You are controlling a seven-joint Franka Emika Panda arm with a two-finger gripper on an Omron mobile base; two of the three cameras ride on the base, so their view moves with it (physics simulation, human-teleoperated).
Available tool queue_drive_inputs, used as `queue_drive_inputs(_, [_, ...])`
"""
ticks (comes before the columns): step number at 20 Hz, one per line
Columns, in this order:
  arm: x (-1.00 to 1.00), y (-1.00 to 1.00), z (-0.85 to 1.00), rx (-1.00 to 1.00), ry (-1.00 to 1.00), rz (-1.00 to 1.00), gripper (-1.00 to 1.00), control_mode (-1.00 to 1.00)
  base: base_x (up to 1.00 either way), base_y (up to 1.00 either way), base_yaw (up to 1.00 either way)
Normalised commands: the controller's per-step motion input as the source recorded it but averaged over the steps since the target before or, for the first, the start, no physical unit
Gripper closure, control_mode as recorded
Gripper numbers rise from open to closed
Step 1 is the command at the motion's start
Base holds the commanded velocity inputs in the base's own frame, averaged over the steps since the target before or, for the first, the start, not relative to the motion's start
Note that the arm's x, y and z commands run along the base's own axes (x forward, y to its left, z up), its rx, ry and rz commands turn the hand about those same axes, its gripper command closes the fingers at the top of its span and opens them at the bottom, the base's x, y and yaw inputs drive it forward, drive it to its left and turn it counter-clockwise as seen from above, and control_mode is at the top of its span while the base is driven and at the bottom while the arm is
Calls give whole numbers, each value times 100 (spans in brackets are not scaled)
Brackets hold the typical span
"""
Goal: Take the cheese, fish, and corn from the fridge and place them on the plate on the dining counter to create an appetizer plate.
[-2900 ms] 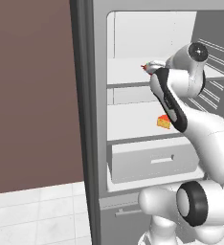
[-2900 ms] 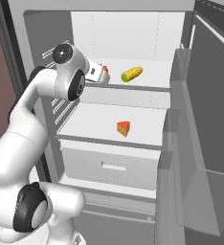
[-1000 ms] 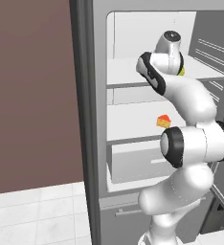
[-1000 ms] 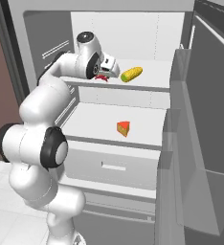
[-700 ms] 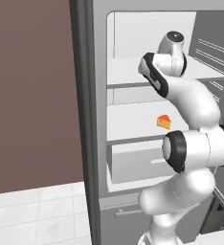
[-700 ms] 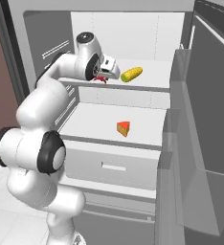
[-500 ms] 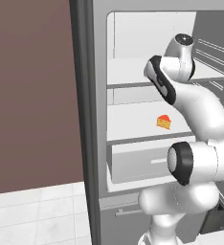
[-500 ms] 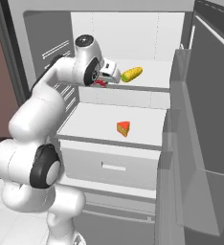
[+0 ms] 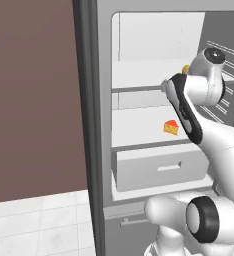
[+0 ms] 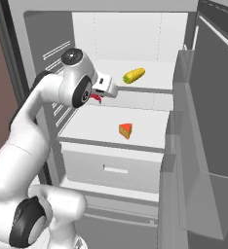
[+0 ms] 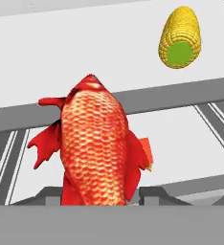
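The fridge (image 10: 194, 146) stands open across both base views, white inside with grey frame, its ribbed door swung out to the right of the right base view and a brown wall filling the left of the left base view. Nearest the camera on the hand, the fish (image 11: 97, 143) fills the lower centre of the hand view, scaly red-orange, its body running down between the two dark fingers (image 11: 154, 195) at the bottom edge; they appear to be pinching it from either side, having narrowed over the last second. A second ago the gripper (image 10: 97, 97) was reaching in at the upper shelf near the corn; now, in the right base view, it sits at the front lip of that shelf, left of centre, with a sliver of red showing beneath the hand, so the fish seems lifted clear of the shelf and on its way out. Beyond it in the hand view, at the upper right, the corn (image 11: 180, 37) lies end-on on the upper shelf, green end facing the camera, well apart from the fish; in the right base view it rests at the upper middle of the frame. One shelf lower, the cheese (image 10: 125, 130) sits untouched at the middle, also seen at centre right in the left base view. I judge the first of three foods is now in hand, with the carry to the plate ahead, and corn and cheese both left to fetch.
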Motion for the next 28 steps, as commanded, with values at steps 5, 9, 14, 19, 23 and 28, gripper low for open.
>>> queue_drive_inputs(5, [-100,0,0,-1,-4,4,100,-100,0,0,0])
queue_drive_inputs(9, [-25,1,0,-1,0,2,100,100,-75,12,8])
queue_drive_inputs(14, [0,0,0,0,0,0,100,100,-100,29,13])
queue_drive_inputs(19, [0,0,0,0,0,0,100,100,-79,44,32])
queue_drive_inputs(23, [0,0,0,0,0,0,100,100,-41,60,61])
queue_drive_inputs(28, [0,0,0,0,0,0,100,100,-19,54,81])
